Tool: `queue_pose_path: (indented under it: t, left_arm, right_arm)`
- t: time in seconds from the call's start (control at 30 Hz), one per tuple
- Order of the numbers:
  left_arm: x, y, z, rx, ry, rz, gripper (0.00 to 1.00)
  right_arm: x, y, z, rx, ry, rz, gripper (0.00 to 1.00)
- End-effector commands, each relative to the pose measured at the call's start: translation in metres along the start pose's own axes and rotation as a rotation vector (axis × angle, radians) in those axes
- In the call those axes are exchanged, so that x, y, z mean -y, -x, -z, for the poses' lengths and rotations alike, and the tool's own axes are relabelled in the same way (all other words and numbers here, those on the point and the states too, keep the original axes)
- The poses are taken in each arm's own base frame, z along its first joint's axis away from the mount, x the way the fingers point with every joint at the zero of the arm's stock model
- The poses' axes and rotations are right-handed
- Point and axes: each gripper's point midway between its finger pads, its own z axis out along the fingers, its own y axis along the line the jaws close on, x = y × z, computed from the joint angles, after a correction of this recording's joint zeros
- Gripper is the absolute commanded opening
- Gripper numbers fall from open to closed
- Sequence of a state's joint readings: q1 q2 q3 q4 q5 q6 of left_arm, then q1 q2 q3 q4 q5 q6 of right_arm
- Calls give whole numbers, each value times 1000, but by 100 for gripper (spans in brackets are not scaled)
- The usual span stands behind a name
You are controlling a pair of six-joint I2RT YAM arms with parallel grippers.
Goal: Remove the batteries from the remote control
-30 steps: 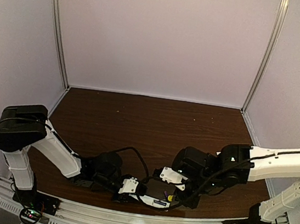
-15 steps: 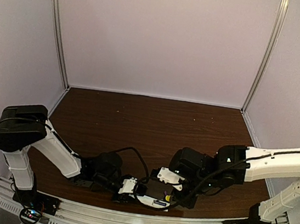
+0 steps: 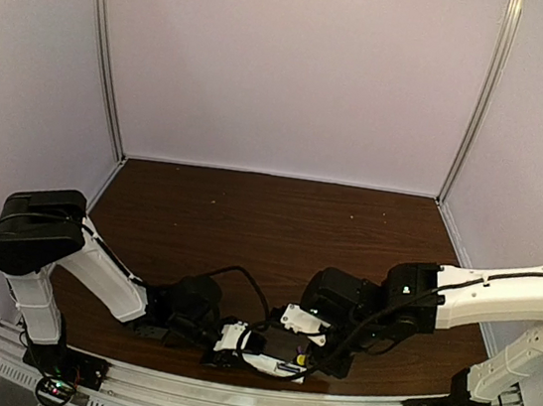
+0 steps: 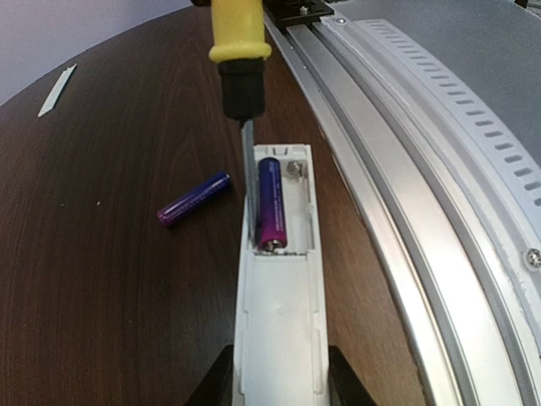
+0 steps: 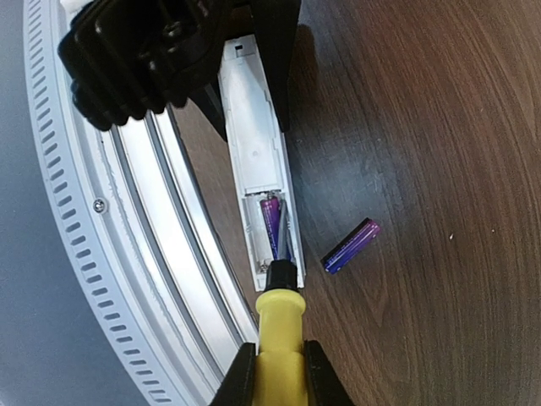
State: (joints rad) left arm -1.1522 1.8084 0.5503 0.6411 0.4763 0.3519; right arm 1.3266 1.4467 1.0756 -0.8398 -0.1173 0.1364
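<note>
The left gripper (image 4: 279,385) is clamped on the white remote control (image 4: 279,313), near the table's (image 4: 101,296) front edge. The held end is cut off at the picture's bottom. The right gripper (image 5: 279,376) squeezes the yellow screwdriver (image 5: 279,321); its metal tip is partly hidden beside one battery (image 4: 270,203) in the open slot. The other battery (image 4: 194,199) lies on the table, just beside the remote control. Words on the batteries are too blurry to read.
</note>
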Motion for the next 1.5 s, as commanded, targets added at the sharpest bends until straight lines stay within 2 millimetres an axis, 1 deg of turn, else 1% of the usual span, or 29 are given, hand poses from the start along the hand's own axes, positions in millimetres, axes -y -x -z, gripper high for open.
queue_pose_path:
  t: [0.0,0.37,0.5,0.63,0.8,1.1,1.37,1.47]
  left_arm:
    - [-6,10,0,38,10,-15,0]
    - [-4,9,0,36,4,-14,0]
    - [-5,10,0,39,7,-14,0]
    - [-5,11,0,42,5,-14,0]
    - [-5,11,1,40,5,-13,0]
    - [-4,11,1,41,2,-13,0]
    - [-5,12,1,42,6,-14,0]
    - [-5,13,2,43,8,-14,0]
  right_arm:
    - [-2,-13,-13,-74,5,3,0]
    - [-5,-6,-18,-71,16,17,0]
    - [-1,-1,-18,-56,0,-2,0]
    - [-5,4,-19,-38,22,-13,0]
    - [-4,1,-27,-49,29,-14,0]
    - [14,-5,-44,-71,43,-106,0]
    - [38,-2,-41,-33,18,-259,0]
    - [45,-4,-40,-28,17,-307,0]
